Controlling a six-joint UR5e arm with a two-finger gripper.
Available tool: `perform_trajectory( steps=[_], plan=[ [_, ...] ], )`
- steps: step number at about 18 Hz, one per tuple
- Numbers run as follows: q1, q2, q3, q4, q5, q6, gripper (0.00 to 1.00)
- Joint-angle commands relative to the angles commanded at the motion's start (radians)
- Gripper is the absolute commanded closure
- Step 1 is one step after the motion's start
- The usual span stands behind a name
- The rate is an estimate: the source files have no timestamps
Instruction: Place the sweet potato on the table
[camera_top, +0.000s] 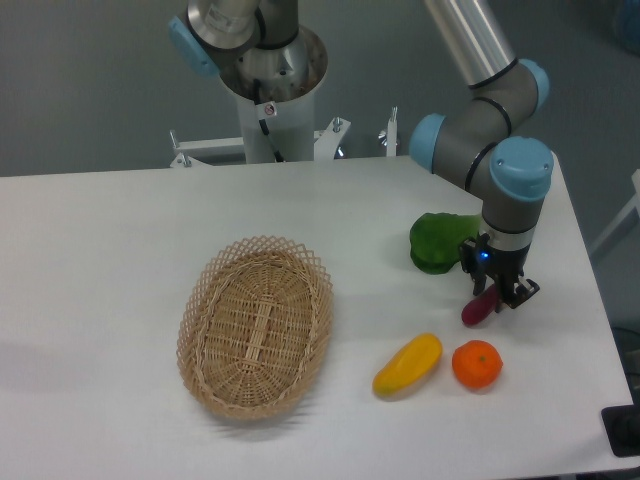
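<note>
My gripper (497, 293) is releasing the sweet potato (477, 308), which rests tilted below my fingers, on the table (120, 250), above the orange (477, 364), beside the green item (438, 241). Wrist vertical, forearm angling up-left.

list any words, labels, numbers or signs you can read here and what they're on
No text here can be read.
A small round red and white sticker sits on the robot's base column; it is too small to make out.
The gripper, sweet potato, basket, orange, yellow fruit, green object and table show no writing.
</note>
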Motion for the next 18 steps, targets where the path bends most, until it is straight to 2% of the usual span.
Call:
perform_trajectory(
  steps=[4,10,12,13,16,18],
  plan=[
    [-0.009,0.012,0.021,0.002,-0.002,-0.178,0.00],
    [-0.017,0.058,0.124,-0.008,-0.003,-0.230,0.00],
    [-0.012,0.087,0.155,-0.027,-0.005,-0.218,0.00],
    [-0.011,0.106,0.175,-0.050,-0.005,-0.215,0.00],
    [0.009,0.146,0.236,-0.214,-0.003,-0.186,0.00],
    [0.024,0.173,0.265,-0.299,-0.003,-0.128,0.00]
  ],
)
